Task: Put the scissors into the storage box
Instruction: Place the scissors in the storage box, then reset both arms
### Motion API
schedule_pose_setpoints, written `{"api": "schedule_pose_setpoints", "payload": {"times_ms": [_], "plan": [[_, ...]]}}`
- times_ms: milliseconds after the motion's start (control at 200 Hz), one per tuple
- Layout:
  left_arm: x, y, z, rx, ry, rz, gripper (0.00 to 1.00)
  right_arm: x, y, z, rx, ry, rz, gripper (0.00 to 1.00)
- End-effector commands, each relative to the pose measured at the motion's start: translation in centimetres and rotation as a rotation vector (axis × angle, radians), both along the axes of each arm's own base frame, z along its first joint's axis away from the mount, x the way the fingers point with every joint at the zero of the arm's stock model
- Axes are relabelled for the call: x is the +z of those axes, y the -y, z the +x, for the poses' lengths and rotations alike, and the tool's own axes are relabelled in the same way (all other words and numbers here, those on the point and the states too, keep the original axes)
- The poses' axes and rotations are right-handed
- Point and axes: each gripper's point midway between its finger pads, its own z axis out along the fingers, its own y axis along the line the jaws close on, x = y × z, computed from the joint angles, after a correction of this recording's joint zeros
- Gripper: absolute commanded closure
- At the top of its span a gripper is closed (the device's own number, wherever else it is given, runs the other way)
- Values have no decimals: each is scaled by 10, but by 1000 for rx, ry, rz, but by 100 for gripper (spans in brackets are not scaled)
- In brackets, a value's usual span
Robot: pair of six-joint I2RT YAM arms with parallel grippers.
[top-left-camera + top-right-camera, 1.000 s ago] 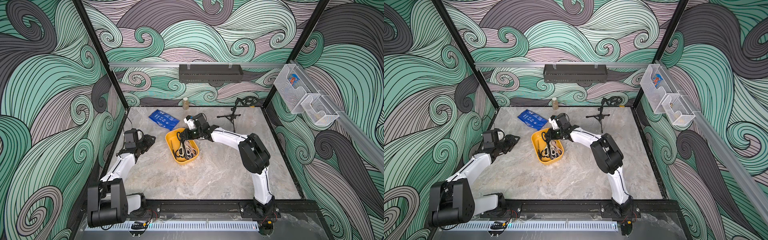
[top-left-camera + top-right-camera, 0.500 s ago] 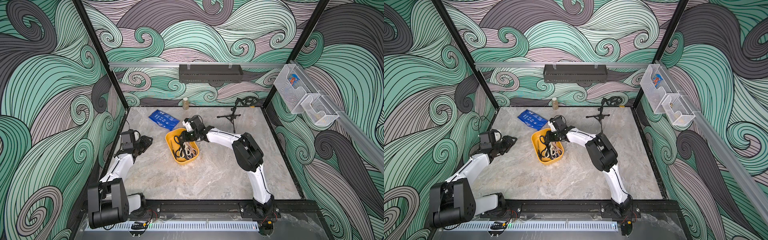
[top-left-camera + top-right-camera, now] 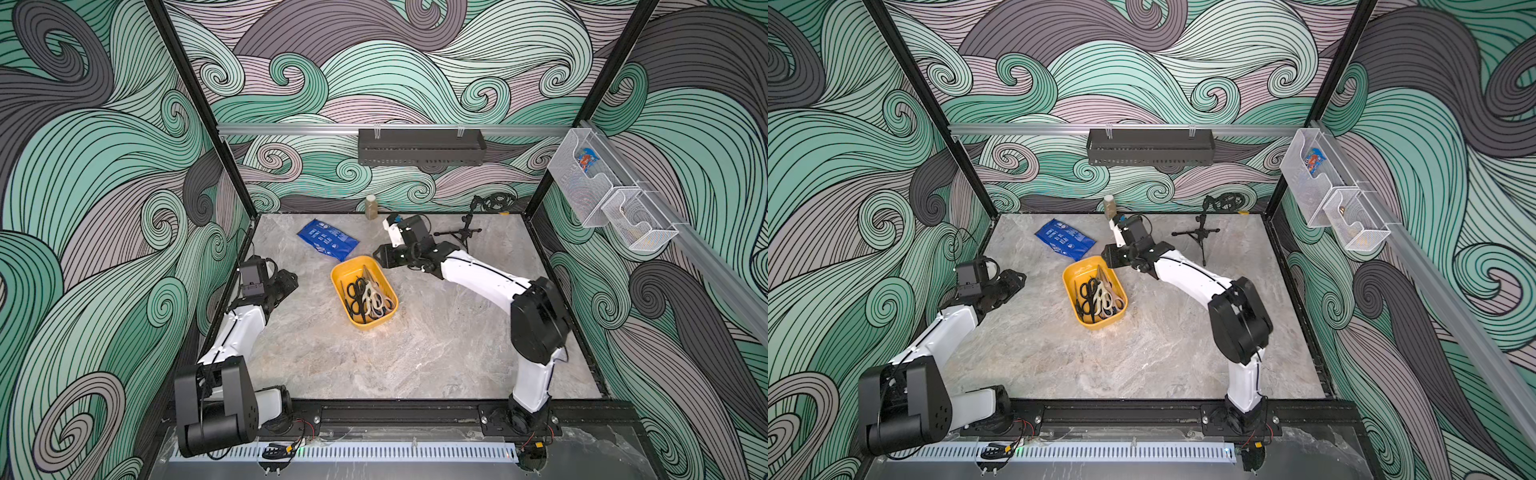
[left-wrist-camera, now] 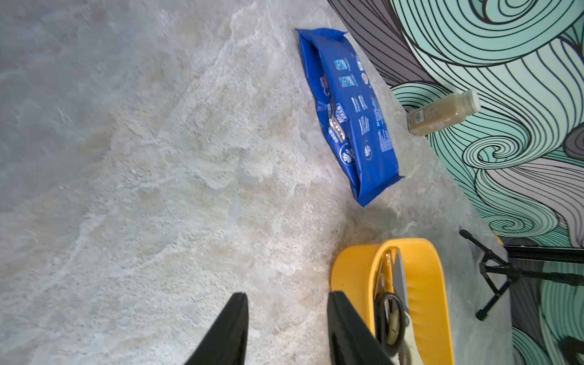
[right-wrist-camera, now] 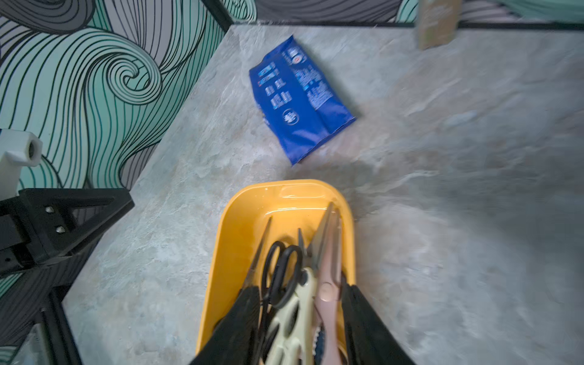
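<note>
The mustard-yellow storage box (image 3: 337,286) (image 3: 1068,291) sits mid-table with several scissors (image 3: 368,297) (image 3: 1100,297) lying inside. The right wrist view shows a pink pair (image 5: 328,268), cream shears (image 5: 297,313) and a black-handled pair (image 5: 281,271) in the box (image 5: 240,227). My right gripper (image 3: 380,258) (image 3: 1108,259) (image 5: 300,294) hovers over the box's far end, open, holding nothing. My left gripper (image 3: 289,282) (image 3: 1015,279) (image 4: 287,297) is open and empty near the left wall, with the box (image 4: 350,271) beside it.
A blue packet (image 3: 328,240) lies behind the box. A small bottle (image 3: 371,206) and a black mini tripod (image 3: 465,232) stand by the back wall. A long black tray (image 3: 419,145) hangs on that wall, and white mesh baskets (image 3: 582,174) hang on the right.
My right gripper's jaws have spread apart and it has lifted back a little from the box's far end. The left arm has shifted only slightly.
</note>
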Motion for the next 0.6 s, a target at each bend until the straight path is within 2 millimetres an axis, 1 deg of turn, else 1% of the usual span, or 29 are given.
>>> {"api": "schedule_pose_setpoints", "payload": {"times_ms": [0, 20, 40, 70, 125, 160, 190, 220, 230, 240, 275, 305, 325, 360, 380, 420, 545, 595], "plan": [[6, -13, 16, -37, 84, 137, 58, -20, 91, 19, -136, 86, -208, 52], [5, -9, 18, -69, 94, 143, 58, -20, 107, 21, -157, 93, -208, 52], [4, -6, 20, -95, 106, 146, 58, -27, 123, 21, -177, 85, -207, 52], [1, -3, 23, -114, 109, 141, 58, -32, 145, 22, -198, 86, -190, 51], [-4, -3, 30, -131, 107, 145, 60, -40, 185, 22, -250, 108, -136, 52], [-7, -5, 34, -134, 106, 156, 60, -47, 211, 19, -294, 124, -114, 52], [-10, -10, 37, -122, 102, 176, 61, -46, 232, 18, -335, 169, -98, 51], [-8, -13, 39, -110, 115, 198, 61, -48, 251, 13, -372, 212, -93, 51], [-15, -15, 40, -107, 100, 201, 61, -49, 256, 11, -382, 223, -92, 51], [-18, -17, 41, -102, 98, 209, 61, -49, 262, 9, -394, 241, -94, 51], [-19, -22, 42, -77, 110, 236, 61, -51, 280, 2, -438, 291, -105, 51], [-19, -27, 42, -51, 126, 259, 61, -47, 293, -2, -473, 347, -119, 50], [-19, -30, 40, -37, 137, 274, 61, -49, 300, -7, -487, 370, -138, 50], [-18, -33, 38, -18, 164, 295, 61, -44, 310, -11, -515, 435, -172, 50], [-14, -34, 39, -8, 195, 307, 61, -43, 314, -14, -529, 465, -192, 50], [-15, -35, 35, 5, 227, 327, 61, -40, 321, -19, -551, 516, -225, 50], [-10, -33, 29, 21, 325, 396, 60, -42, 331, -31, -598, 606, -256, 50], [-10, -31, 28, 22, 350, 427, 58, -38, 334, -33, -615, 642, -251, 50]]}}
